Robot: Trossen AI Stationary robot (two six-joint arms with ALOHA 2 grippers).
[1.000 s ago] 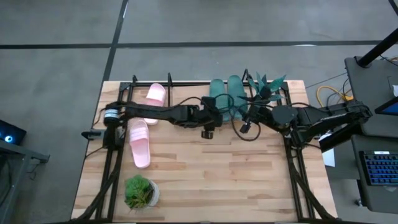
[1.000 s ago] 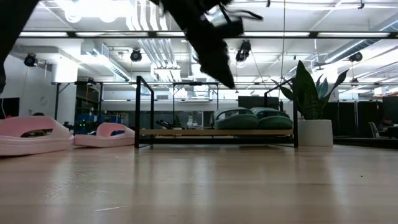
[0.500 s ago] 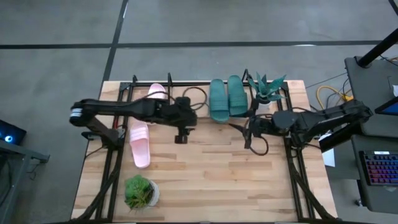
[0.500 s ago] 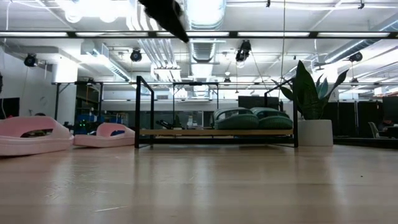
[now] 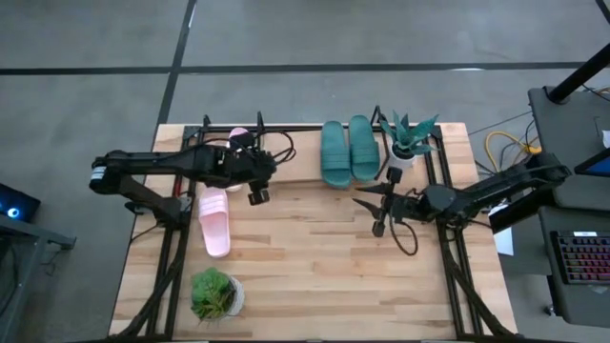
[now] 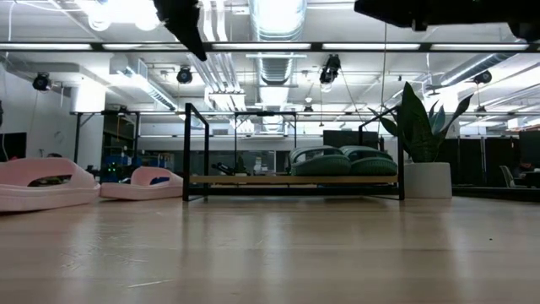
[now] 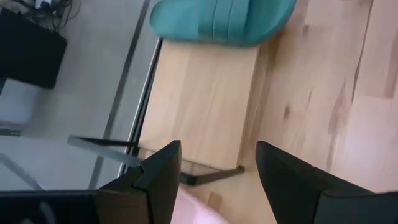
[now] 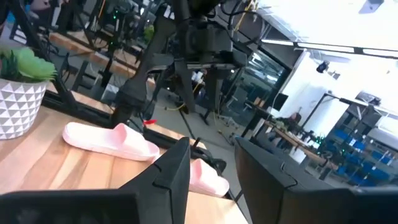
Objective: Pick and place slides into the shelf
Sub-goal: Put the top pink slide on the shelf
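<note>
Two teal slides (image 5: 347,150) lie side by side on the shelf (image 5: 295,162) at its right end, long axes running front to back across the board, next to a spiky potted plant (image 5: 408,136). From the low camera they show as two dark humps (image 6: 337,162) on the wood base. One pink slide (image 5: 213,219) lies on the table (image 5: 324,276) left of the shelf, its long axis also front to back, slightly slanted. The second pink slide (image 5: 235,139) sits at the shelf's left end, mostly hidden under the left arm. A leafy pot (image 5: 215,293) stands near the table's front left.

The left gripper (image 5: 255,187) hangs over the shelf's left part, just beside the hidden pink slide, fingers (image 7: 163,177) parted and empty. The right gripper (image 5: 367,203) hovers over bare table in front of the teal pair, fingers (image 8: 177,171) apart with nothing between them.

A second ago both grippers were close together at the teal slides; since then the left has swung left to the pink ones and the right has drawn back toward the table's front, its fingers narrowing somewhat. The slides have not shifted.
</note>
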